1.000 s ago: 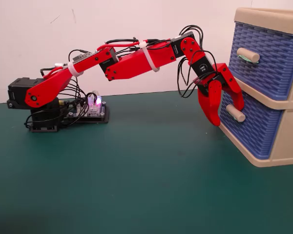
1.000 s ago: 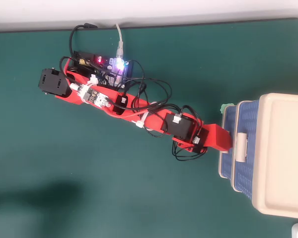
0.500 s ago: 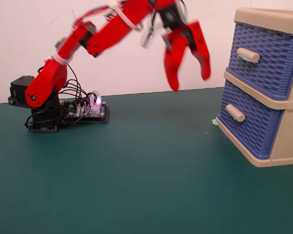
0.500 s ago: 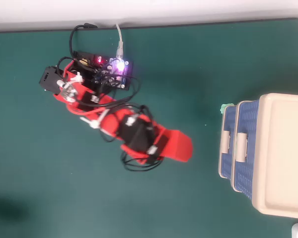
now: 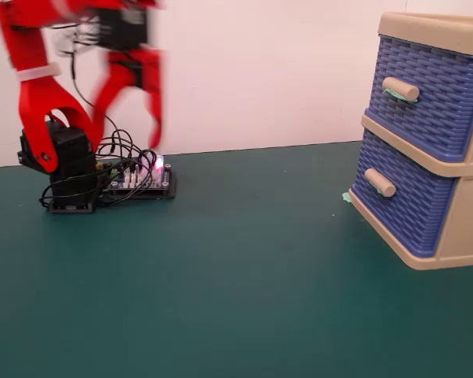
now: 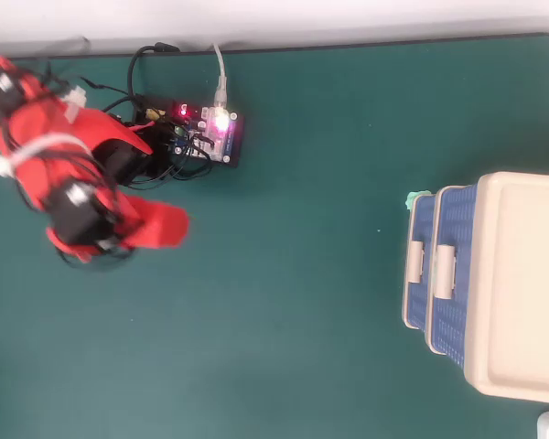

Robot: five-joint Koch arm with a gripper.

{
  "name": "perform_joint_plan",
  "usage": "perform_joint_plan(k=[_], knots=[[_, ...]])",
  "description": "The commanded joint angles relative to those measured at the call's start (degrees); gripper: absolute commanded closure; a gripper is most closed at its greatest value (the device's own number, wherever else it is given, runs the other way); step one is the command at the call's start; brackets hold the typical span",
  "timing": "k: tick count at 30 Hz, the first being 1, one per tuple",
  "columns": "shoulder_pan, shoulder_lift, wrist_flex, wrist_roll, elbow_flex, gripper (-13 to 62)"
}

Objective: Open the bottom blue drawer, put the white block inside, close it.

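Red arm folded back over its own base, motion-blurred in both views. The jaws [image 5: 128, 118] hang in the air high above the counter [image 5: 236, 283], tips pointing down and clearly spread apart in the fixed view, with nothing held between them. In the overhead view the jaws [image 6: 165, 226] show only as one red wedge, so the spread reads from the fixed view alone. Directly below and a little right of the jaws in the fixed view sits the controller board [image 5: 146, 179] with a pink light glowing, its black cables looping up toward the arm. Well apart from the jaws — across the whole stretch of green counter to their right in both views — stands the beige cabinet [image 5: 457, 31]. The bottom blue drawer [image 5: 410, 209] appears pushed in, its plain beige peg handle [image 5: 379, 182] sticking out toward the jaws' side. The upper blue drawer [image 5: 437, 94] sits above it, also in, with a handle showing a green smear. From overhead the two drawer fronts appear as stepped blue strips at the cabinet's left edge, the bottom blue drawer [image 6: 422, 265] the outermost. A small green scrap [image 5: 346, 197] lies on the counter touching the cabinet's far left corner. The white block is not visible in either view — cannot tell where it is.
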Motion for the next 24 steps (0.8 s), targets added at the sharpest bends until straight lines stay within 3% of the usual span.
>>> perform_joint_plan(k=[1,5,11,15,19,24], knots=[[3.3,12.5,-4.2,-8.2,8.1,15.5],[6.0,13.6,-7.6,-10.5,22.6,15.6],[6.3,13.6,-12.0,-12.8,28.7,15.7],[9.9,13.7,-11.6,-23.7,33.2,15.6],[20.7,13.7,-11.8,-39.2,38.8,15.6],[42.8,13.7,-13.5,-59.4,43.6,15.6]])
